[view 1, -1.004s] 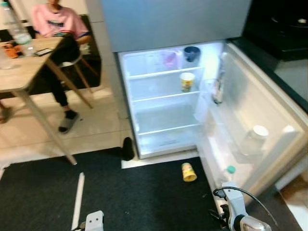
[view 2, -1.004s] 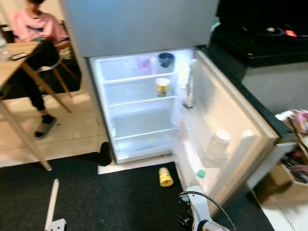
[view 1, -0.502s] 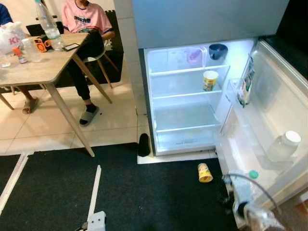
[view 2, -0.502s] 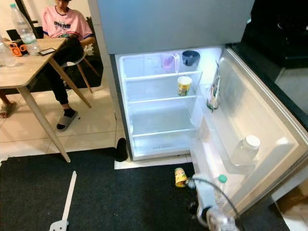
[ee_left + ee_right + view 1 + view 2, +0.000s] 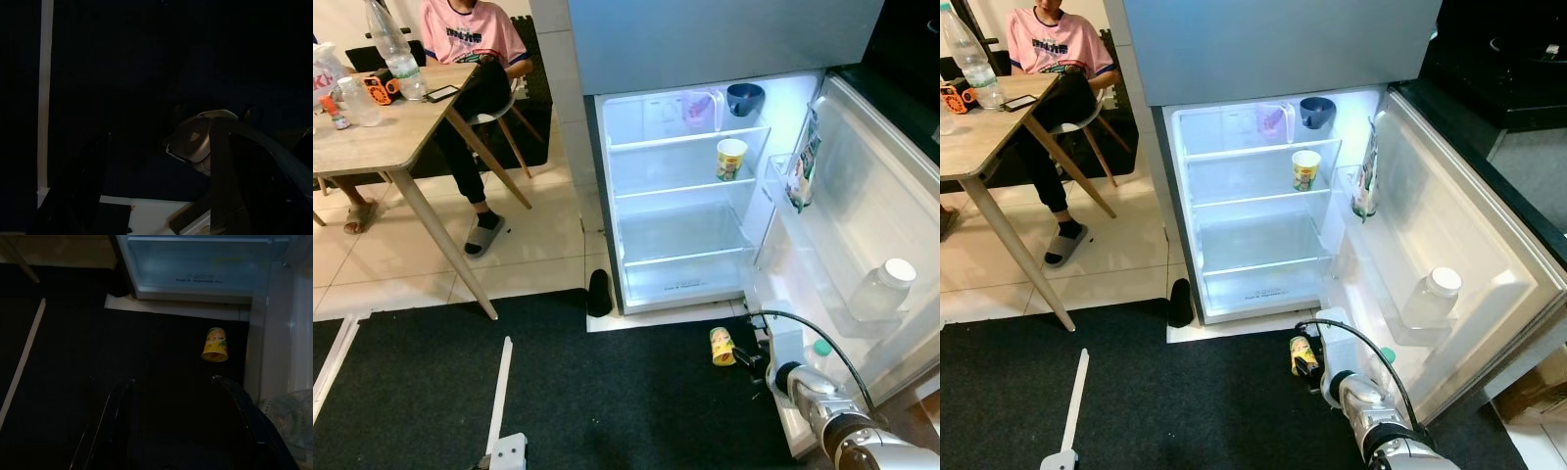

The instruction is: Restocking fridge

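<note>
The fridge (image 5: 685,225) stands open, its shelves lit. One yellow paper cup (image 5: 731,158) stands upright on the middle shelf. Another yellow cup (image 5: 721,346) lies on its side on the black mat, just in front of the open door (image 5: 862,225). My right gripper (image 5: 751,360) is low over the mat, right beside that fallen cup. In the right wrist view its two black fingers (image 5: 113,416) are spread open, and the cup (image 5: 215,344) lies a short way beyond them, untouched. My left gripper (image 5: 161,196) hangs idle in the dark, fingers apart, above the mat.
The door racks hold a white-capped bottle (image 5: 881,291), a green-capped bottle (image 5: 821,349) and a packet (image 5: 803,166). A pink jug (image 5: 697,108) and dark bowl (image 5: 745,98) sit on the top shelf. A black shoe (image 5: 598,292) lies by the fridge. A person (image 5: 470,39) sits at a table (image 5: 401,147).
The camera has swung and steadied. My right arm has reached forward and down, bringing its gripper up beside the fallen cup. The cup itself has not moved.
</note>
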